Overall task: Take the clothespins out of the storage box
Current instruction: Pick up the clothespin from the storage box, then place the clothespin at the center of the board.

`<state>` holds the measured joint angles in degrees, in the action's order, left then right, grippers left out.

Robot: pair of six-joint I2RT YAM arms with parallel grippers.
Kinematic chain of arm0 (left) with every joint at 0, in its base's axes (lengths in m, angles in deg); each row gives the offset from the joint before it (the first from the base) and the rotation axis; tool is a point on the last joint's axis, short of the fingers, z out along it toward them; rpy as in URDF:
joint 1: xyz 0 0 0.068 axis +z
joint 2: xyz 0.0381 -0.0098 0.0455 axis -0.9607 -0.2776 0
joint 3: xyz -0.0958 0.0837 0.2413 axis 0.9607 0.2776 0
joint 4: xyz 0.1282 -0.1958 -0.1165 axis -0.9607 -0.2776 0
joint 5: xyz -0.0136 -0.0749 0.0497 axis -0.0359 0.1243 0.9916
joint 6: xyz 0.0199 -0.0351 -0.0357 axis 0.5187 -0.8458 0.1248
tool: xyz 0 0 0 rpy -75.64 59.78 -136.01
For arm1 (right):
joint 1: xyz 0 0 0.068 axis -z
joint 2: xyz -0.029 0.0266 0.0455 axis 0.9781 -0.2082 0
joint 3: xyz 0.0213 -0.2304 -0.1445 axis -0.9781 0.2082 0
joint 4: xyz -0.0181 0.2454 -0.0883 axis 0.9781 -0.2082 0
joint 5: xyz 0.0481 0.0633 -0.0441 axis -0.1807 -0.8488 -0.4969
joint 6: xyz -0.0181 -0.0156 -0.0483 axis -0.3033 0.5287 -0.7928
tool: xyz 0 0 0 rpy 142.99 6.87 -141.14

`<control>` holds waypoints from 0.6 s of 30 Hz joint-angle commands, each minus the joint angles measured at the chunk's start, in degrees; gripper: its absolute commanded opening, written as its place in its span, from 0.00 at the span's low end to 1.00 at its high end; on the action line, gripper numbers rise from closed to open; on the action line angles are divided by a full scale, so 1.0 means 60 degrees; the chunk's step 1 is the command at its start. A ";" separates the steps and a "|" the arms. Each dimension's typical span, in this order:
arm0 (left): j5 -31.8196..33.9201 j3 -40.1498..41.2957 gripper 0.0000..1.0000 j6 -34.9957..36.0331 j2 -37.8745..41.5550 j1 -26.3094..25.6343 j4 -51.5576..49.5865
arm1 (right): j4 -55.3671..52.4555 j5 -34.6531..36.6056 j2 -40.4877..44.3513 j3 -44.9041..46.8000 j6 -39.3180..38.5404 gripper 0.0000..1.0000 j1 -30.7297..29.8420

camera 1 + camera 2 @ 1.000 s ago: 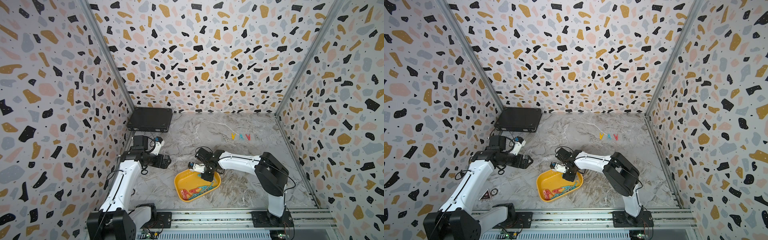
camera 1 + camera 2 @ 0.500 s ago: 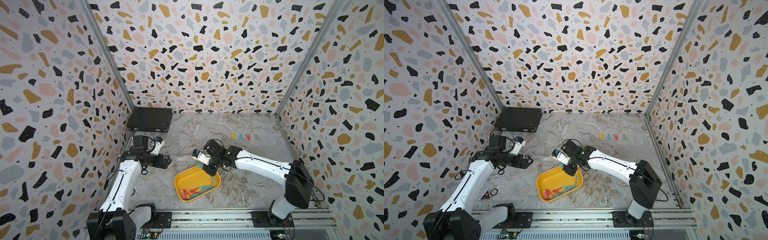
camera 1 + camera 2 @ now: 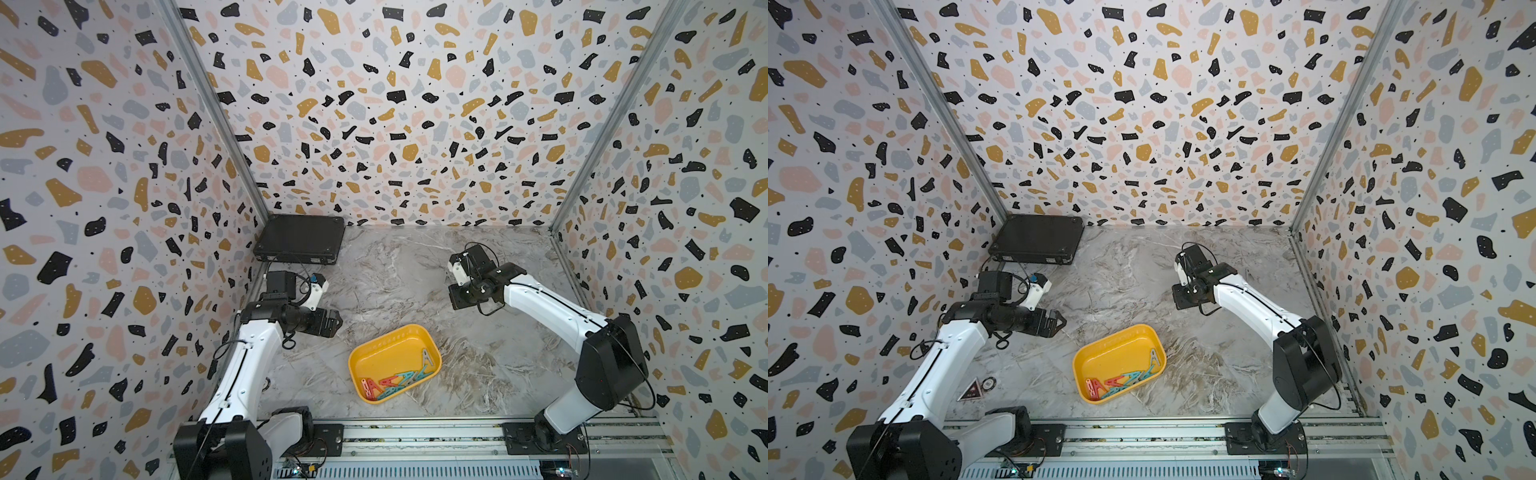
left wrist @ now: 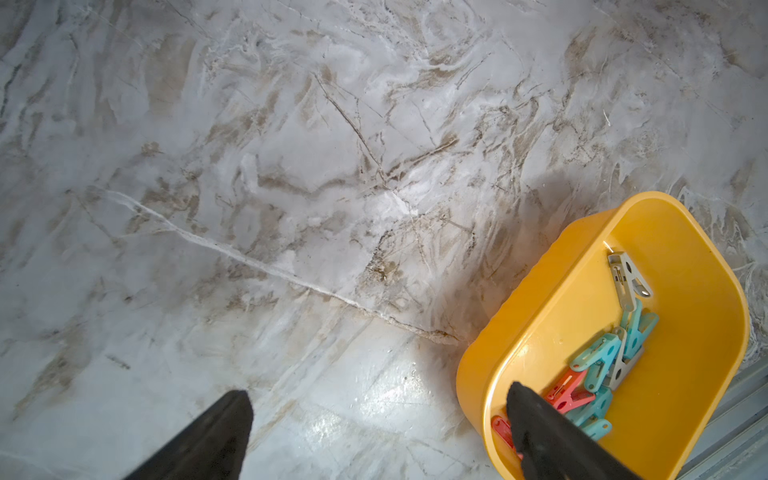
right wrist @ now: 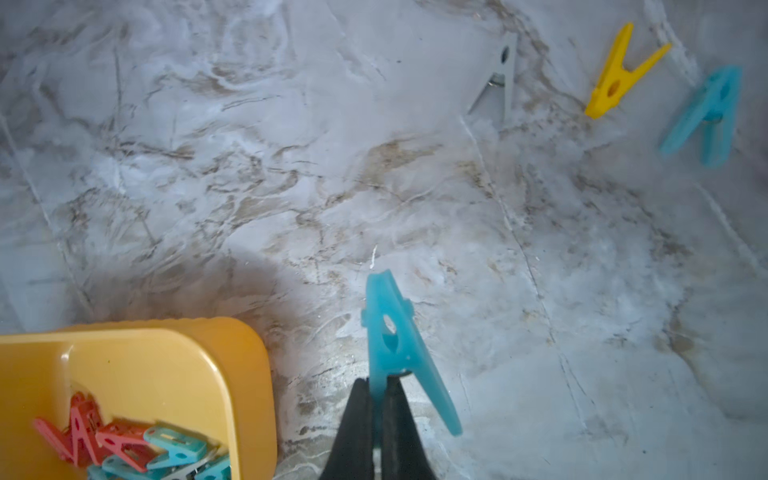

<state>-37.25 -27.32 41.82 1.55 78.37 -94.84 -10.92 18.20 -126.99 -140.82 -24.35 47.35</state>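
Nearest the front rail, the yellow storage box [image 3: 374, 357] sits on the marble table [image 3: 395, 282], with red, teal and grey clothespins [image 3: 395, 380] heaped along its near wall. Just behind it to the left, the left gripper [image 4: 378, 395] hangs over the table with fingers spread wide, holding nothing. Farther back, clear of the box, the right gripper [image 5: 376, 386] is clenched on a teal clothespin [image 5: 388, 332]: its fingers [image 5: 357, 415] pinch one leg just behind the spring, the nose pointing away from them. Beyond lie a grey pin [image 5: 503, 68], a yellow pin [image 5: 615, 83] and another teal pin [image 5: 712, 116]. A black case [image 3: 299, 243] fills the far left corner.
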 commanded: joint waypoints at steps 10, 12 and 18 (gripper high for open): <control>-0.0072 0.0012 1.00 0.0114 0.0068 0.0069 0.0004 | 0.1042 -0.0942 -0.2248 -0.0535 0.2483 0.00 0.0718; -0.0087 0.0012 1.00 0.0115 0.0041 0.0057 0.0007 | 0.1032 -0.0932 -0.2611 -0.0753 0.2616 0.00 0.0730; -0.0102 0.0002 1.00 0.0132 0.0062 0.0057 -0.0015 | 0.1127 -0.0843 -0.3367 -0.1190 0.3009 0.00 0.0748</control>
<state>-37.27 -27.32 41.84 1.55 78.37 -94.84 -4.72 13.04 -147.09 -145.74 -8.92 51.83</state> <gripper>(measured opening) 0.998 0.067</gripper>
